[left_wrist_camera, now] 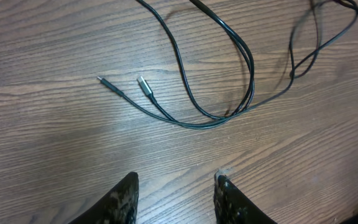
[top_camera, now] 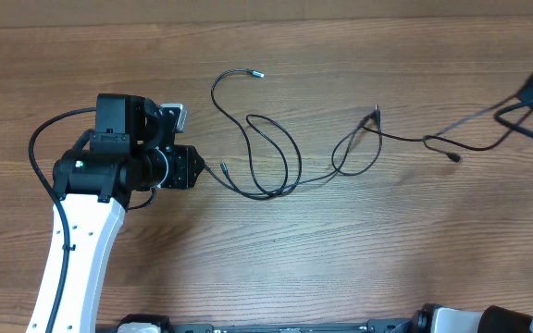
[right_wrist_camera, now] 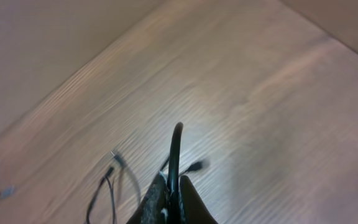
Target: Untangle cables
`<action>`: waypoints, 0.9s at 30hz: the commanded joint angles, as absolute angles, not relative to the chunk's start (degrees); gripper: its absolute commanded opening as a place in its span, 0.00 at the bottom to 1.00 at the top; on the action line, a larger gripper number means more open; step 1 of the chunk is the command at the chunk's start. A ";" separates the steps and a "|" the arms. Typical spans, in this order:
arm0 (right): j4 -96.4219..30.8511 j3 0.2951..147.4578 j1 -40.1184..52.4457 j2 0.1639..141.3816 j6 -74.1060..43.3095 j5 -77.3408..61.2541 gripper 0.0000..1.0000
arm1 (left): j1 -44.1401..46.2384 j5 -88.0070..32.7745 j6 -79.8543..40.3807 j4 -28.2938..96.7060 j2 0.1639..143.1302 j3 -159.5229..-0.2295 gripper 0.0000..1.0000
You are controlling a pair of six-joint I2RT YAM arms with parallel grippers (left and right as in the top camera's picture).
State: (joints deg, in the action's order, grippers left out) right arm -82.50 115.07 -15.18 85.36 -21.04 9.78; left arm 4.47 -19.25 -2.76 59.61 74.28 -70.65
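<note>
Dark, mottled fingers [left_wrist_camera: 122, 200] of the left gripper [left_wrist_camera: 176, 182] are partly open, with nothing but bare wood between them. They are held well above the table and pointed at two small plug ends [left_wrist_camera: 143, 82] lying side by side just ahead. This is judged to be a line-up for pinching one free end, since an end is the easiest part to draw out of a loop.

The right gripper [right_wrist_camera: 169, 198] is pressed narrow on a single black strand [right_wrist_camera: 175, 148], which arches up from between its tips. In the overhead view that strand is seen running off towards the right-hand side, lifted and fairly straight. It is probably held there so that one side is anchored while the other is worked.

The cables [top_camera: 276, 166] lie in the middle of the table [top_camera: 109, 55], with overlapping loops near the left gripper and a smaller crossing loop further right. A pale-tipped plug [top_camera: 258, 73] lies apart at the far side.

Open wood is available on the near side of the loops and to the far left. The far edge of the table lies well beyond the tangle. Little room is left to the right, where the right gripper sits at the border of the overhead view, so any further spreading is judged to be better made leftward or towards the near side.
</note>
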 commanded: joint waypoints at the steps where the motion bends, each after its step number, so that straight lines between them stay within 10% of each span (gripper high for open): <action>1: -82.59 115.52 -18.24 85.06 -28.16 13.47 0.04 | 4.51 -19.07 -1.74 59.59 74.56 -71.09 0.40; 8: -79.77 115.52 -19.25 85.06 -25.67 3.49 0.04 | 4.51 -19.07 -1.74 59.53 74.59 -71.09 0.40; 16: -75.05 115.52 -16.78 85.03 6.00 -54.70 0.04 | 4.51 -19.09 -1.80 59.05 74.59 -71.09 0.40; 27: -64.53 115.55 -7.22 85.03 -3.25 -51.55 0.04 | 4.51 -19.11 -1.93 59.09 74.59 -71.09 0.40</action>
State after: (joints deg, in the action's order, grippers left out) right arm -68.55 115.04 -9.41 85.36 2.31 -50.78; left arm 4.47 -19.25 -2.76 59.16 74.28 -70.65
